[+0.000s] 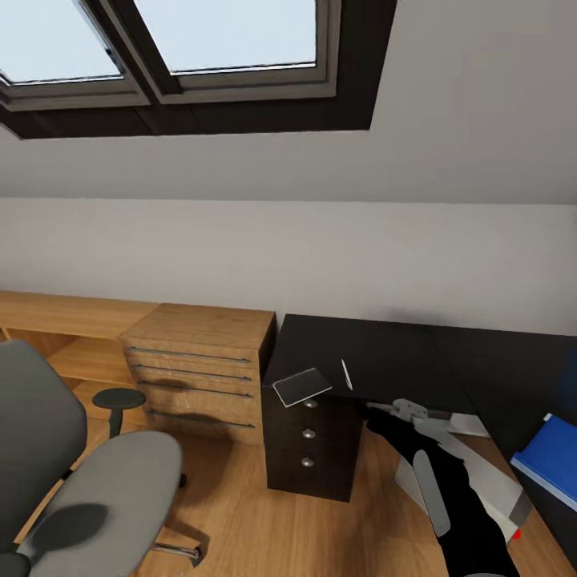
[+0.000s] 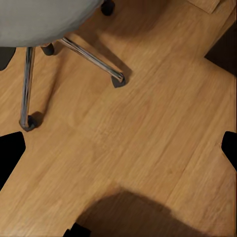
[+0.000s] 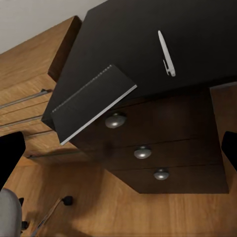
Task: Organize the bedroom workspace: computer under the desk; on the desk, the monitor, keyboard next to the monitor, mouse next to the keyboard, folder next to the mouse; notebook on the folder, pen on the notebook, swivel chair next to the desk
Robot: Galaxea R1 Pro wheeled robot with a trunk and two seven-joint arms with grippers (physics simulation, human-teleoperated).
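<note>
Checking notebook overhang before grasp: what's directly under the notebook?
The notebook lies at the desk top's front edge, one corner jutting past it. Below that corner sit dark drawer fronts with round knobs. The desk surface under the notebook itself is covered.

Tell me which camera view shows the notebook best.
The right wrist view: the notebook is large there, its spiral edge and pale pages clear, overhanging the desk edge near the pen. The head view shows it small, glare washing its cover.
</note>
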